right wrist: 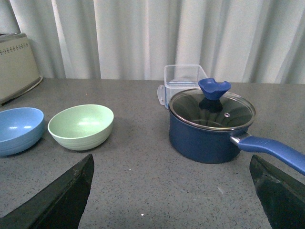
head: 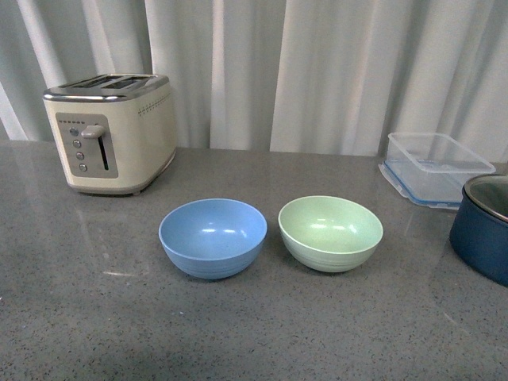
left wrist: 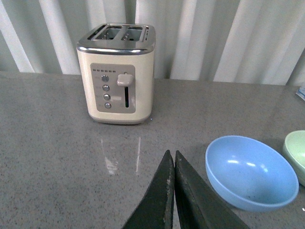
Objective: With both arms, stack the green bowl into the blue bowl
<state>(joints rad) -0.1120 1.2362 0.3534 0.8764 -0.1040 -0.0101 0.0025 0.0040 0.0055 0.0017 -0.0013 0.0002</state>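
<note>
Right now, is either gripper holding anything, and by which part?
Nothing is held. The left gripper is shut on nothing; the right gripper is open and empty. The green bowl and blue bowl sit untouched on the counter.

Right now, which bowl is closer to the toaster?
The blue bowl; the green bowl sits farther from the toaster, nearer the navy pot.
</note>
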